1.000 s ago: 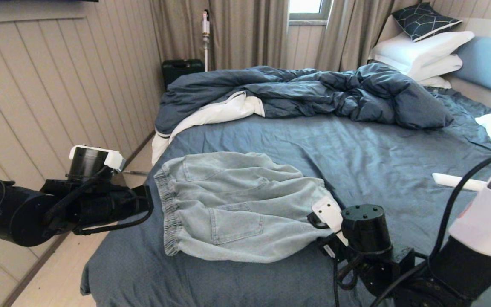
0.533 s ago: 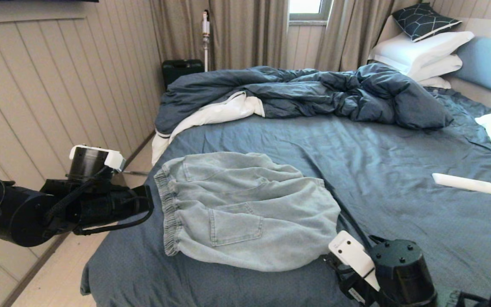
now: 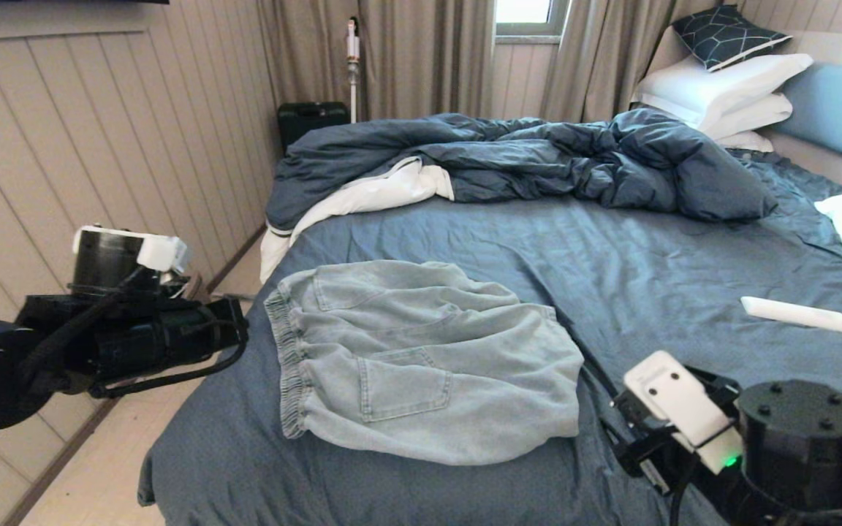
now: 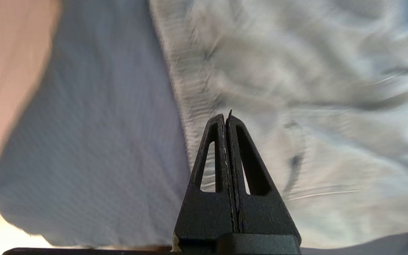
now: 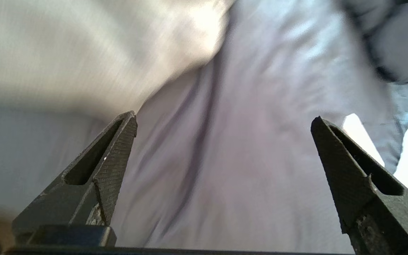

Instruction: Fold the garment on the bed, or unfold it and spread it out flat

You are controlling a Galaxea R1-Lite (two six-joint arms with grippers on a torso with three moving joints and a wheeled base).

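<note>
The pale blue denim shorts (image 3: 421, 358) lie spread on the near left part of the bed (image 3: 647, 248), elastic waistband to the left and a patch pocket facing up. No drawstring shows. My left gripper (image 4: 226, 117) is shut and empty, hovering just off the bed's left edge beside the waistband (image 4: 186, 81). My right gripper (image 5: 223, 120) is open with nothing between its fingers, low over bare sheet to the right of the shorts' leg hem (image 5: 83, 46). In the head view the right arm (image 3: 794, 446) sits at the bottom right.
A rumpled dark blue duvet (image 3: 538, 157) with white lining fills the far side of the bed. White pillows (image 3: 728, 88), a patterned cushion (image 3: 728, 33) and the headboard (image 3: 841, 109) are at the right. A slim white object (image 3: 794, 314) lies on the sheet. The panelled wall (image 3: 63, 146) is close on the left.
My right arm has drawn back from the shorts' leg hem toward the near right. The left arm has shifted a little left and up. The shorts' leg end has spread a little to the near right; the waistband stays put.
</note>
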